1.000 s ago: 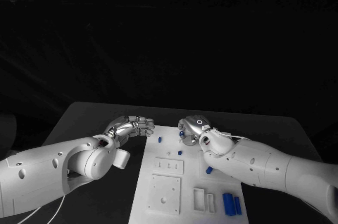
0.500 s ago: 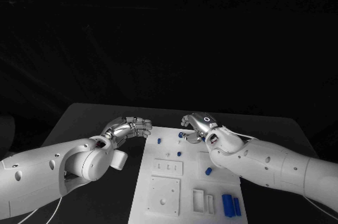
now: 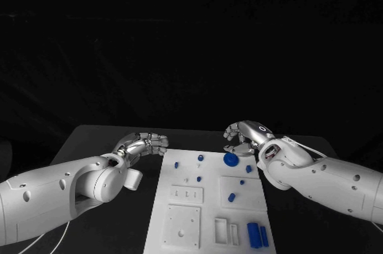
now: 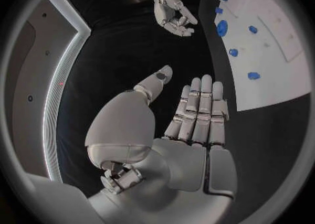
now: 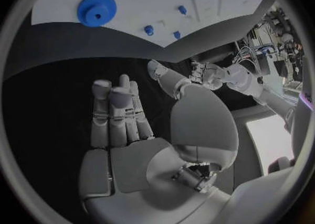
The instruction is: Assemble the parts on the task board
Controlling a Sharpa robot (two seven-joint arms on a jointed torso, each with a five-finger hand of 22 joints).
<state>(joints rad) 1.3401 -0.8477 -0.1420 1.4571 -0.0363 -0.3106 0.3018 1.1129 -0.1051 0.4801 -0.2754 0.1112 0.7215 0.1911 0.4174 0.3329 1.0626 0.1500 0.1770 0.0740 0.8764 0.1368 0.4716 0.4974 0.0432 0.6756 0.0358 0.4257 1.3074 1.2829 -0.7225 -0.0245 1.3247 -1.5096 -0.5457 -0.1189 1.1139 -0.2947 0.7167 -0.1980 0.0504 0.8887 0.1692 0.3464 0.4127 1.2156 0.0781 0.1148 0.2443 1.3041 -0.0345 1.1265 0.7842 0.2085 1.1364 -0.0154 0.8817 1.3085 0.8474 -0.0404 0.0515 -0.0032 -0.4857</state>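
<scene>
The white task board [image 3: 209, 210] lies in the middle of the table. A round blue gear [image 3: 231, 159] sits near its far end, also seen from the wrists [image 4: 222, 28] [image 5: 96, 9]. Small blue pegs [image 3: 200, 157] dot the far half of the board. Two blue bars [image 3: 256, 234] lie side by side at its near right corner. My right hand [image 3: 249, 135] hovers just beyond the gear, holding nothing, with its fingers partly curled. My left hand [image 3: 144, 144] stays off the board's far left corner, also with nothing in it [image 4: 190, 124].
Rectangular recesses and raised plates [image 3: 185, 225] take up the near half of the board. The black table [image 3: 96, 138] runs on past the board to both sides.
My right hand has lifted off the board's far end and drawn back to the right, uncovering the blue gear. The left hand has barely moved.
</scene>
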